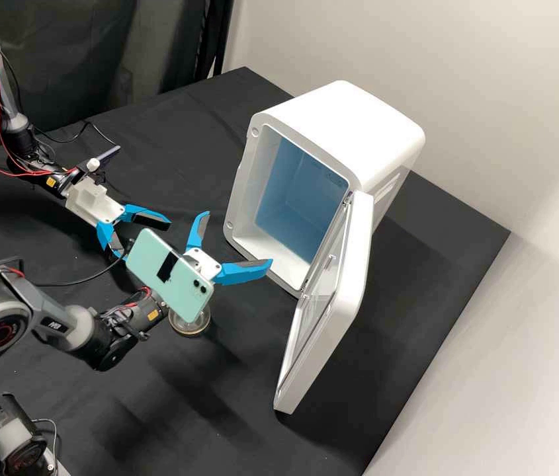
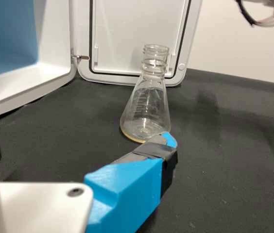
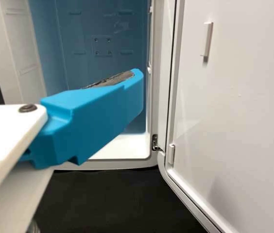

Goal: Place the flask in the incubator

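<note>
Nearest the lens, dark grey joints of the right arm [image 1: 61,324], stretched low across the black bench [image 1: 180,410] toward the open cabinet. Largest on that bench, white incubator [image 1: 358,132] with a pale blue interior, mouth turned to the arms; door [image 1: 339,291] swung fully out on its hinge, apparently to leave the opening free for loading. Just before that mouth, near the hinge side, right gripper [image 1: 236,241] with blue fingers spread wide and holding nothing, on the move and not holding the door. Farther from the incubator, left gripper [image 1: 145,239] likewise spread and empty, aimed at the glassware with one finger close to its base but not touching, a stance judged ready for a grasp not yet made. Mounted on the right arm's wrist, mint-green phone [image 1: 170,274] patched with black tape, presumably serving as that arm's camera. Smallest of all, flask [image 2: 145,104]: clear conical glass, upright and uncapped on the bench in front of the open door, outside the incubator, almost under the phone in the high view; ribbed neck, faint graduation marks, no visible liquid, a thin amber tint around the base
</note>
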### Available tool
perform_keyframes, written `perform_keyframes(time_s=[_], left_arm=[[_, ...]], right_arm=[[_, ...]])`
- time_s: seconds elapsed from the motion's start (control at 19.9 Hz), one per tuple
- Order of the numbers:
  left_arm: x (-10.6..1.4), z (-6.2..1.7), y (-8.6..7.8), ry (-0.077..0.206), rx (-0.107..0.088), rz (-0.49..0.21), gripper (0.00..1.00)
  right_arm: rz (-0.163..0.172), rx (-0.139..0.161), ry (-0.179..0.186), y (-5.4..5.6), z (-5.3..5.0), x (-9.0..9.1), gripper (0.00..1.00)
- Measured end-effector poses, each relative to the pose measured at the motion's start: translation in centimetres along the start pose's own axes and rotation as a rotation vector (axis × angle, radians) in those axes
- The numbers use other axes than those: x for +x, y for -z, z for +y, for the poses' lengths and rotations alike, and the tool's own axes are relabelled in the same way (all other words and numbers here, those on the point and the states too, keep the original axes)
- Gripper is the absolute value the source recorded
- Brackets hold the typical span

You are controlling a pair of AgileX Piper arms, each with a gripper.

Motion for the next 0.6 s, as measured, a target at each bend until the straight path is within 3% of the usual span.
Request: perform_keyframes(time_s=[0.05,0.1,0.25,0.35,0.5,0.6], left_arm=[[0.0,0.00,0.0,0.000,0.000,0.000,1.00],[0.0,0.00,0.0,0.000,0.000,-0.001,1.00],[0.0,0.00,0.0,0.000,0.000,-0.001,1.00],[0.0,0.00,0.0,0.000,0.003,-0.001,1.00],[0.0,-0.02,-0.1,0.001,0.008,-0.003,1.00],[0.1,-0.09,-0.3,0.004,0.010,-0.009,1.00]], right_arm=[[-0.002,-0.008,0.003,0.0,-0.1,-0.5,1.00],[-0.009,-0.039,0.014,-0.1,-0.3,-1.2,1.00],[0.004,-0.094,0.091,0.2,-1.9,-2.4,1.00],[0.012,-0.106,0.138,0.3,-2.8,-3.2,1.00],[-0.005,-0.111,0.188,-0.1,-3.6,-4.6,1.00],[0.004,-0.115,0.183,0.1,-3.4,-5.1,1.00]])
